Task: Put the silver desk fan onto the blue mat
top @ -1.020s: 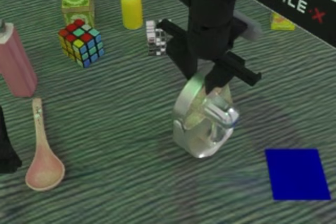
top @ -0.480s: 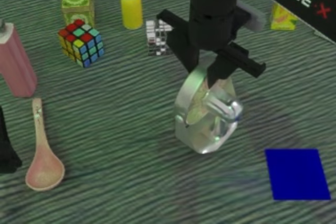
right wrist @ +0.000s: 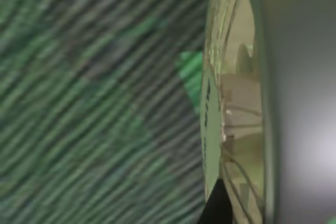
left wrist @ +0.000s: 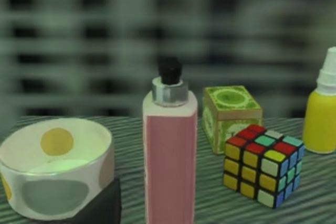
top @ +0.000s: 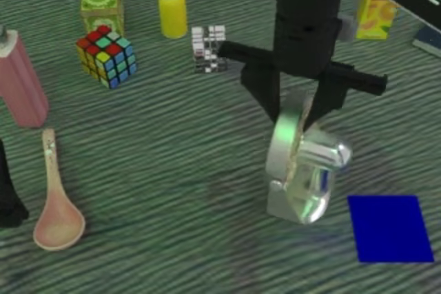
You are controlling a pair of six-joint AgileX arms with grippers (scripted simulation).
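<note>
The right hand (top: 296,111) is closed on the top of the ring guard of the silver desk fan (top: 301,170), one finger on each side of the ring. The fan hangs upright from this grip, right of the surface's centre. Whether its flat base touches the surface (top: 172,170) cannot be told. The blue mat (top: 390,228) lies flat near the front right corner, just beside the fan and to its right; the two do not overlap. The right wrist view shows the fan's ring (right wrist: 231,103) edge-on and very close, with the striped surface beyond.

The left arm (top: 8,194) is parked at the left edge of the surface; its hand can be partly seen.

Item count on the surface:
- One fan, one mat.
- One pink bottle (top: 21,80) and one pink spoon (top: 54,204), both at the left.
- One coloured puzzle cube (top: 107,56) and one small mirror cube (top: 208,49).
- One green box (top: 102,1) and one yellow dropper bottle (top: 172,6) at the rear.
- One yellow carton (top: 375,15) at the rear right, with one dark blue book (top: 427,39) at the right edge.
- One white bowl with yellow spots (left wrist: 55,174), visible in the left wrist view only, just beside the pink bottle.
</note>
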